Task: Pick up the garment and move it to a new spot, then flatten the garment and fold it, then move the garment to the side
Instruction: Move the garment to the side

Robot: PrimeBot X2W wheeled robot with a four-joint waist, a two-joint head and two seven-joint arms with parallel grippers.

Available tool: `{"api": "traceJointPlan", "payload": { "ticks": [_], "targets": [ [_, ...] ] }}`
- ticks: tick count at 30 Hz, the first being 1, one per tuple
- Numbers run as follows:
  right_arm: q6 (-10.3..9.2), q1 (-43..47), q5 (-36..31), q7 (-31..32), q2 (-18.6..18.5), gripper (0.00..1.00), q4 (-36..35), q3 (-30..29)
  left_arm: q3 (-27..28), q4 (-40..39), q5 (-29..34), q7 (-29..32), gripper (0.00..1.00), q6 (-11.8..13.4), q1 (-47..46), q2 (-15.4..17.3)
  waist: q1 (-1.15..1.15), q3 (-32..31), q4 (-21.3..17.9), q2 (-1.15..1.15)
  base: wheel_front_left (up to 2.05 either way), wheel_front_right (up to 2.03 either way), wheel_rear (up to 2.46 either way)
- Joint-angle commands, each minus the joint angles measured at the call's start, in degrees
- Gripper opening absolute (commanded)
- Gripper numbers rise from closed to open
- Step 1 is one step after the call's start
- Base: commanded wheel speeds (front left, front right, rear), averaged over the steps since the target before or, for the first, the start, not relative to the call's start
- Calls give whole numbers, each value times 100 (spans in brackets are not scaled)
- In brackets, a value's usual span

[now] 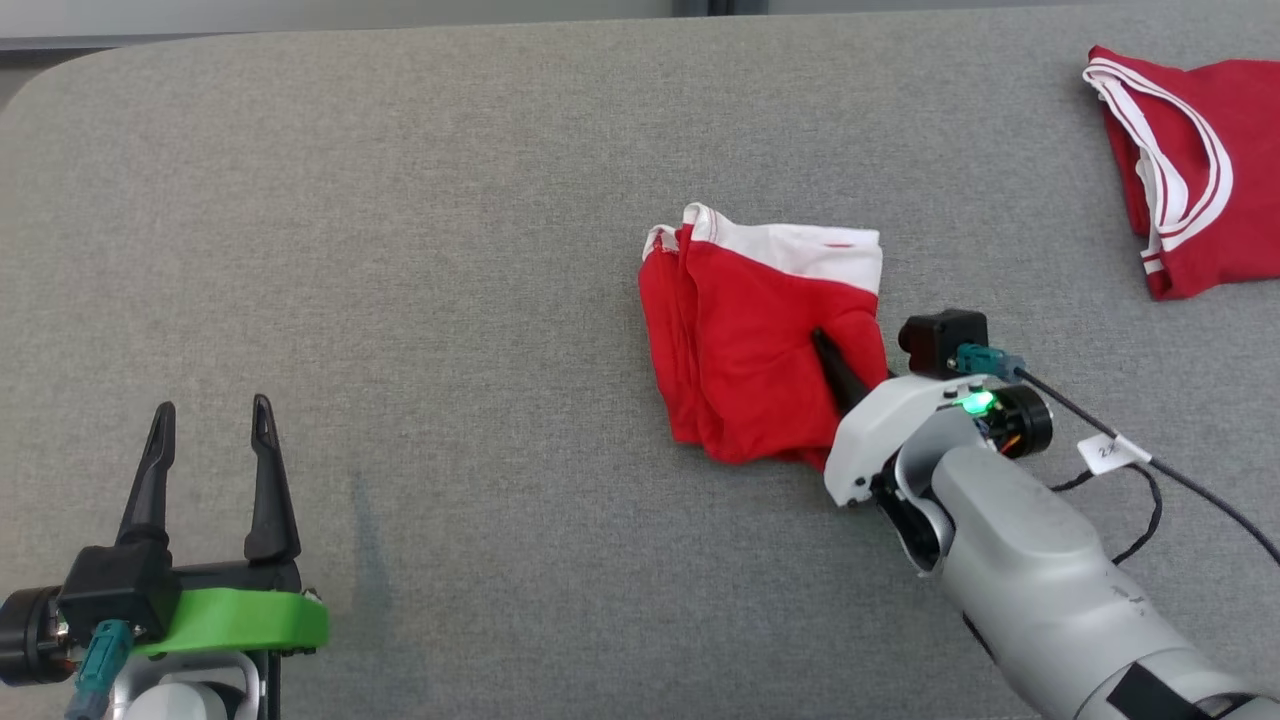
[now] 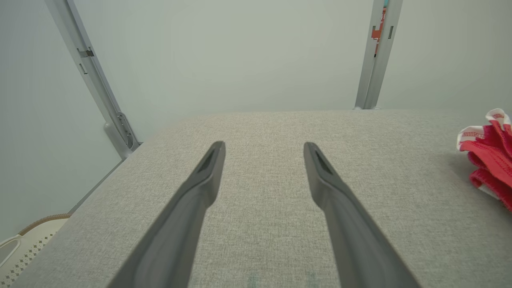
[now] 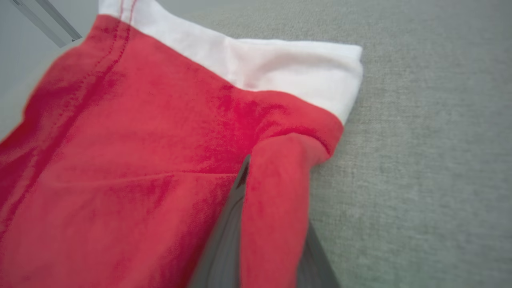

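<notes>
Idling at the near left with the left gripper, jaws spread wide, nothing between them, some way above bare grey table, well apart from any cloth. Further in and to the right, pinching with the right gripper a fold along the right edge of the red garment: one dark finger on top of the cloth, the other hidden beneath, red fabric bunched between the two in the right wrist view, so closed on the cloth rather than merely touching it. Lying near the middle of the table, slightly right of centre, as a compact layered packet, with a white band along the far edge and several stacked edges at the left. Judging by that tidy stacking, probably past flattening and folding and at the last step, moving aside; could also be read as a first pickup, hard to rule out. Next: lift or drag gently by this edge without letting the layers slide apart, being gripped at one side only; possibly bring the idle left gripper across to support the left edge. Farther off, at the far right near the table's edge, lying flat, a second red garment with white trim: a likely hint of where "the side" is, and something to avoid overlapping.
</notes>
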Motion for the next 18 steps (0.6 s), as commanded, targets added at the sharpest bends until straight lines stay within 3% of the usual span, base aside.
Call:
{"api": "traceJointPlan", "payload": {
  "ticks": [1, 10, 18],
  "targets": [
    [-7, -195, -139, -7, -166, 0, -106, 39, 31, -43, -40, -15, 100, -15, -97, 23, 0, 67, -69, 0, 0, 0, 0],
    [-6, -957, -748, -11, -878, 0, -474, 575, -55, -435, -82, -15, 100, -29, -471, 31, 0, 600, -336, 0, 0, 0, 0],
    [-7, -1964, -686, -10, -1459, 0, -693, 1086, -39, -854, -57, -15, 100, -42, -751, 222, 0, 1292, -882, 0, 0, 0, 0]
  ]
}}
